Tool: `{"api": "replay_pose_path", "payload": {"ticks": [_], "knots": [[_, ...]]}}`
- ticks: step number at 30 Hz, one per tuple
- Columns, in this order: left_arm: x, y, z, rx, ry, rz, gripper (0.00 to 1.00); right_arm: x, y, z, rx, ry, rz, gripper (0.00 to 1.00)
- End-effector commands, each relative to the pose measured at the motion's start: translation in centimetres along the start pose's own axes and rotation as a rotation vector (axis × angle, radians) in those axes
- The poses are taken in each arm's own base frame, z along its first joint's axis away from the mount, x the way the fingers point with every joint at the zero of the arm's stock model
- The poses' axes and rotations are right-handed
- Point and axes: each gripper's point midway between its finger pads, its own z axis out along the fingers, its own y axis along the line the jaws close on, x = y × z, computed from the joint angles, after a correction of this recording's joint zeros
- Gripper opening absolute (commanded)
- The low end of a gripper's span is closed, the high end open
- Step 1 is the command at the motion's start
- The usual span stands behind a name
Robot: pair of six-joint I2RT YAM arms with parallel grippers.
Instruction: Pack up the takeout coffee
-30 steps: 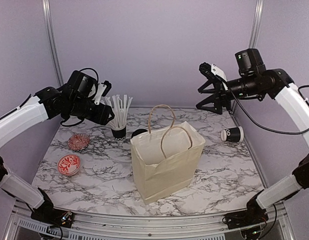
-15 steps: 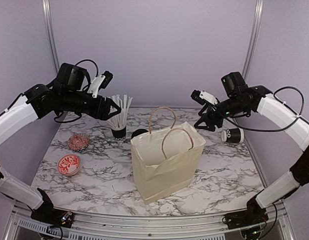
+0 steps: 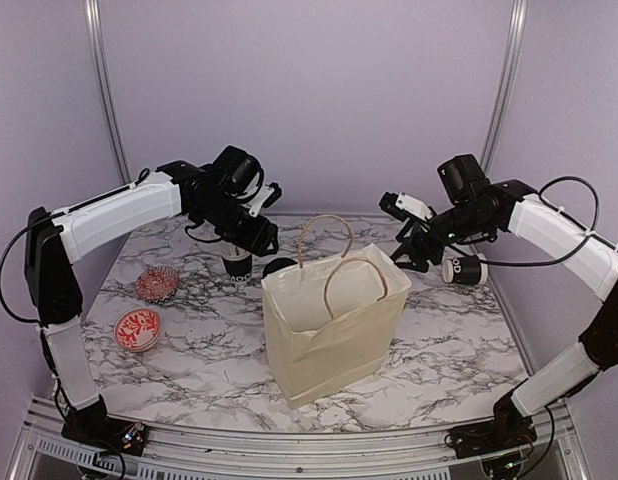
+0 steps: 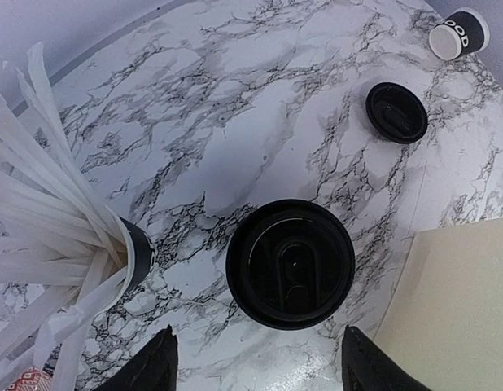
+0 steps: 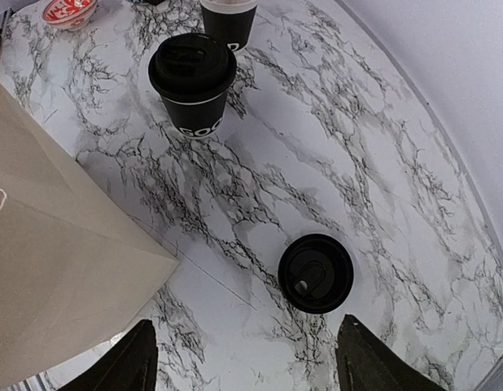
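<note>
At the far middle of the desk [image 4: 235, 106], just behind the paper bag [image 3: 329, 325], the takeout coffee [image 4: 290, 263] stands upright and lidded. It is probably light, with thin walls that crush easily, so pinch gently below the lid. The left fingers [image 4: 158, 362] hover above it, wide and empty; the right fingers [image 5: 133, 362] are off to the right, also open and empty.

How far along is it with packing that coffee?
Done: the takeout coffee stands upright with its lid on, beside the open paper bag. In hand: the left gripper hovers open over the cup, not yet gripping it. Left: grip the cup, lift it and lower it into the bag.
</note>
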Motion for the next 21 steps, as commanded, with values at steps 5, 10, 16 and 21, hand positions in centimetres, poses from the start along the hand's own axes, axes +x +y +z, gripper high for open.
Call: {"api": "replay_pose_path", "payload": {"ticks": [5, 10, 16, 21], "knots": [[0.7, 0.3, 3.5, -0.034, 0.098, 0.012, 0.84, -0.7, -0.1, 0.0, -0.018, -0.02, 0.004, 0.73], [0.8, -0.7, 4.9, -0.012, 0.115, 0.025, 0.82, -0.9, -0.2, 0.3, -0.036, -0.019, 0.008, 0.73], [1.5, -1.4, 6.7, 0.003, 0.149, 0.033, 0.71, -0.7, -0.1, 0.5, -0.04, -0.011, 0.011, 0.73], [2.2, -1.5, 7.3, -0.006, 0.177, 0.035, 0.66, -0.5, -0.1, 0.4, -0.036, -0.009, 0.009, 0.73]]}}
